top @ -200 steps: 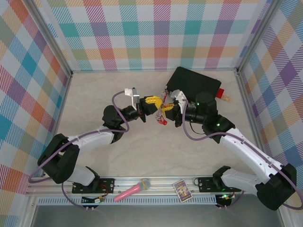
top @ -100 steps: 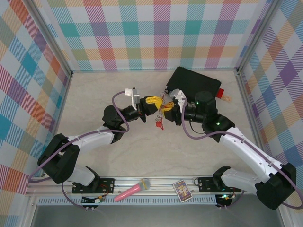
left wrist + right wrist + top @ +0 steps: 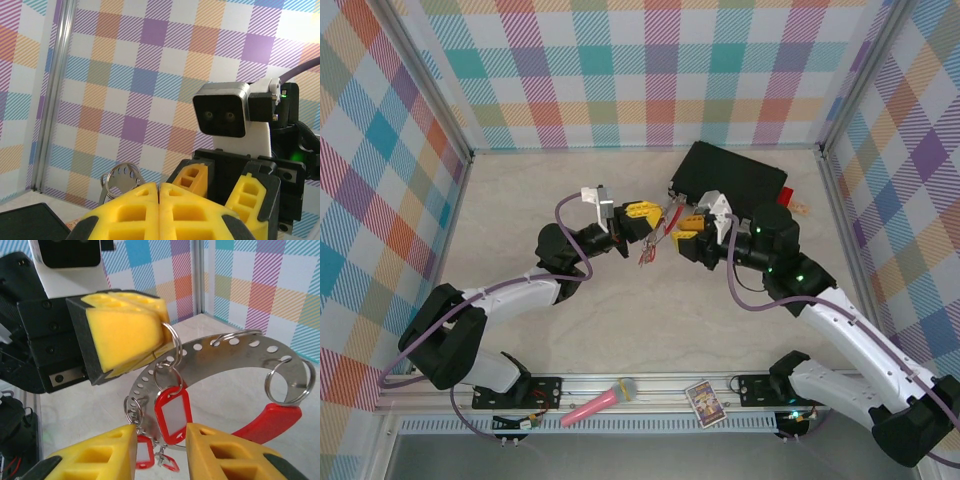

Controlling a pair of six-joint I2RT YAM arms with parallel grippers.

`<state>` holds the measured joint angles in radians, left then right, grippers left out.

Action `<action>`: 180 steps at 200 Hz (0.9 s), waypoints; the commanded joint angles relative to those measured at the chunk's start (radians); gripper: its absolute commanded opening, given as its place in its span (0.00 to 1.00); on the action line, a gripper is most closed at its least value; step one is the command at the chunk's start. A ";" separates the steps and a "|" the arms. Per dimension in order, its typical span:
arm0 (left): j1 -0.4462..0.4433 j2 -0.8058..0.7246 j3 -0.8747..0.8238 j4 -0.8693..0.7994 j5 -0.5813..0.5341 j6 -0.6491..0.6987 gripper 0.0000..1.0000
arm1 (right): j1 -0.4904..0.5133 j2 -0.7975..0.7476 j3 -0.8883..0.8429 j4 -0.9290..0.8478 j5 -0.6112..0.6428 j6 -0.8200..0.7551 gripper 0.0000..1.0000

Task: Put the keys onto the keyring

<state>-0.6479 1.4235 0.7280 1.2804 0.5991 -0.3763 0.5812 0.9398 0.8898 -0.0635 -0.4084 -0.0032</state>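
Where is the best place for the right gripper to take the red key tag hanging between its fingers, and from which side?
Probably its two long edges, coming straight on from where the right gripper is. The key tag hangs upright from its small loop between the open fingers, flat face toward the wrist, and may swing.

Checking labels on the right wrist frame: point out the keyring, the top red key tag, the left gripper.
keyring (image 3: pixel 240 352), right wrist view, on the perforated metal band.
top red key tag (image 3: pixel 170 416), right wrist view, on its pale window.
left gripper (image 3: pixel 159 320), right wrist view, at the shut yellow fingertips.
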 commanded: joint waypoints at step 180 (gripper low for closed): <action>-0.015 -0.044 -0.001 0.062 -0.031 -0.049 0.00 | -0.103 0.177 0.066 0.432 -0.360 0.450 0.23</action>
<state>-0.6533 1.4158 0.7200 1.2861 0.5812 -0.4107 0.4835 1.1168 0.9279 0.3187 -0.7177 0.4137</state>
